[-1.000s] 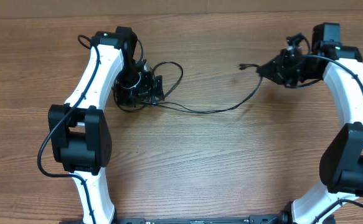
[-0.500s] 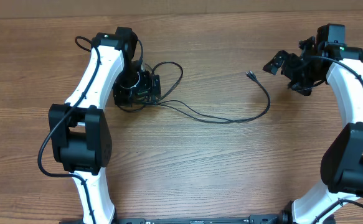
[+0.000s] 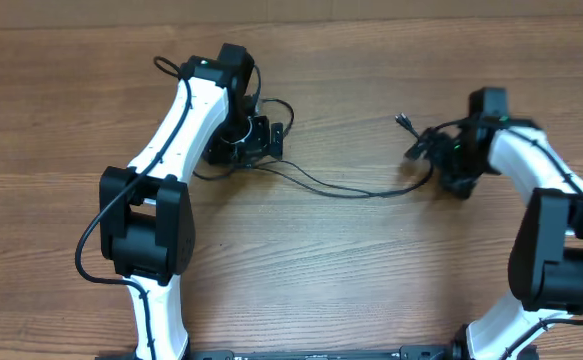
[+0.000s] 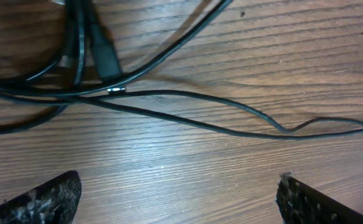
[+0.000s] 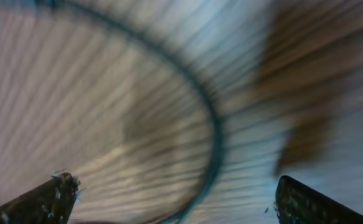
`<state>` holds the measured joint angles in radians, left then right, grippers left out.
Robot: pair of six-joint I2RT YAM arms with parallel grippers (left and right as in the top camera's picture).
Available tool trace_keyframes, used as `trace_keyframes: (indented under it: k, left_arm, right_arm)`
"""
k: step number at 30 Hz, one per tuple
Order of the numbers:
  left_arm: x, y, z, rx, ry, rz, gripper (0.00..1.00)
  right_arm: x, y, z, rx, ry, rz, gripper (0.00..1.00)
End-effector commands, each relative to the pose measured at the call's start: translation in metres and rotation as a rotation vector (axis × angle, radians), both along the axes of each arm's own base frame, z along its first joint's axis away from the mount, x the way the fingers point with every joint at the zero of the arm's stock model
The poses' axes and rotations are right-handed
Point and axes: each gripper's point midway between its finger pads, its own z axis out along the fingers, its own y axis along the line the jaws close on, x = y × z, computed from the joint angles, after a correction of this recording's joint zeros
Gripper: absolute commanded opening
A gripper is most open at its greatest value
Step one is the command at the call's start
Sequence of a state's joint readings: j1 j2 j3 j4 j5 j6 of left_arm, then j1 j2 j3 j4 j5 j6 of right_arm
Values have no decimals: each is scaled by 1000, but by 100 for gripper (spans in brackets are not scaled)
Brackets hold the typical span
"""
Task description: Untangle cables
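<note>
The cables are thin black cords on the wooden table. A tangled bundle (image 3: 271, 118) lies at my left gripper (image 3: 259, 140), and one long strand (image 3: 351, 191) runs right and curls up to a small plug tip (image 3: 403, 122). In the left wrist view the cables (image 4: 169, 93) cross above my left gripper (image 4: 178, 200), which is open and empty, with a black plug (image 4: 106, 57) among them. My right gripper (image 3: 421, 150) hovers over the strand's curl. Its wrist view is blurred, and a cable (image 5: 217, 134) curves down between the open fingers of the right gripper (image 5: 175, 202).
Thicker black cords (image 3: 91, 235) hang along the left arm and near its wrist. The table's far edge (image 3: 371, 20) runs along the top of the overhead view. Both arm bases stand at the near edge.
My right gripper opened and let go of the cable end, which dropped onto the table and curled. The right arm then swung down and left over it. The left arm shifted right.
</note>
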<state>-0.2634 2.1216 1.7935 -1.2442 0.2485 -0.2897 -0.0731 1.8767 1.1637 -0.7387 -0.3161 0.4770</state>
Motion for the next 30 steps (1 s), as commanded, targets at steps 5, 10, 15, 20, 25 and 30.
trace_keyframes:
  k: [5,10,15,20,25,30]
  left_arm:
    - [-1,2,5,21,-15,7,99]
    - [-5,5,4,36,-2,-7,100]
    - [-12,10,4,57,23,-25,100]
    - [-14,10,4,58,28,-27,100]
    - [-13,10,4,58,24,-27,99]
    - [0,5,4,41,-25,1,100]
  right_arm:
    - [-16,88,-13,167,-79,192,100]
    - [3,111,19,258,-204,347,100]
    - [29,79,57,195,-204,298,100]
    - [45,18,56,-7,-185,178,100]
    - [48,-2,55,-52,-188,139,100]
    - [48,-1,54,-52,-187,139,100]
